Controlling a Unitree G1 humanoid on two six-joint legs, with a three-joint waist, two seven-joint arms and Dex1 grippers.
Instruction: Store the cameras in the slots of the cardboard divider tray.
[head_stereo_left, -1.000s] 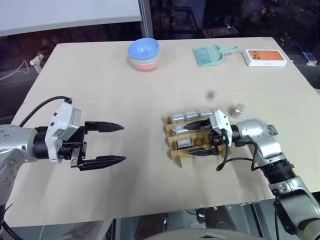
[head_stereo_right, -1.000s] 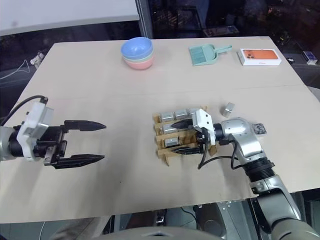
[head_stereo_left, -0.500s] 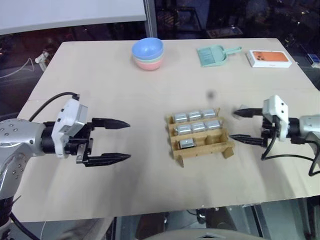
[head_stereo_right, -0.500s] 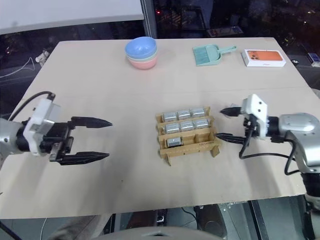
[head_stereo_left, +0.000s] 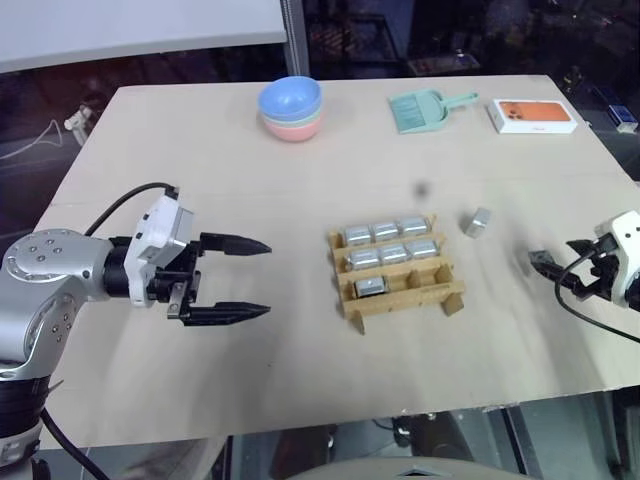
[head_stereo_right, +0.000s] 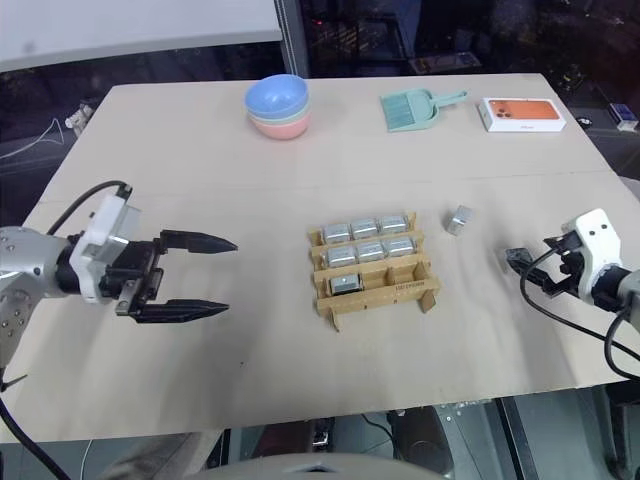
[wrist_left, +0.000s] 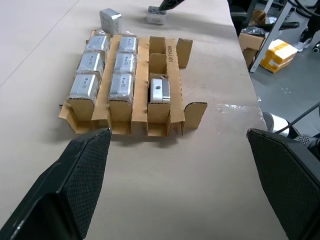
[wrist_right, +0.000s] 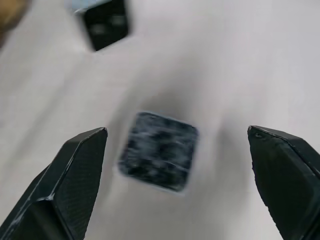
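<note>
Right hand (head_stereo_right: 528, 270) spread, tray (head_stereo_right: 375, 277) lying crosswise

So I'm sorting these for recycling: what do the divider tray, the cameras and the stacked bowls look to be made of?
The divider tray looks like plain brown cardboard, matte, with raw cut edges and notches. The cameras seem to have silver-grey metal or metallised plastic shells with a dull sheen. The stacked bowls look like smooth pastel plastic, probably.

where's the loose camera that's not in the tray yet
The loose camera lies on the table right of the cardboard divider tray, level with its far row, between the tray and the right gripper.
</note>
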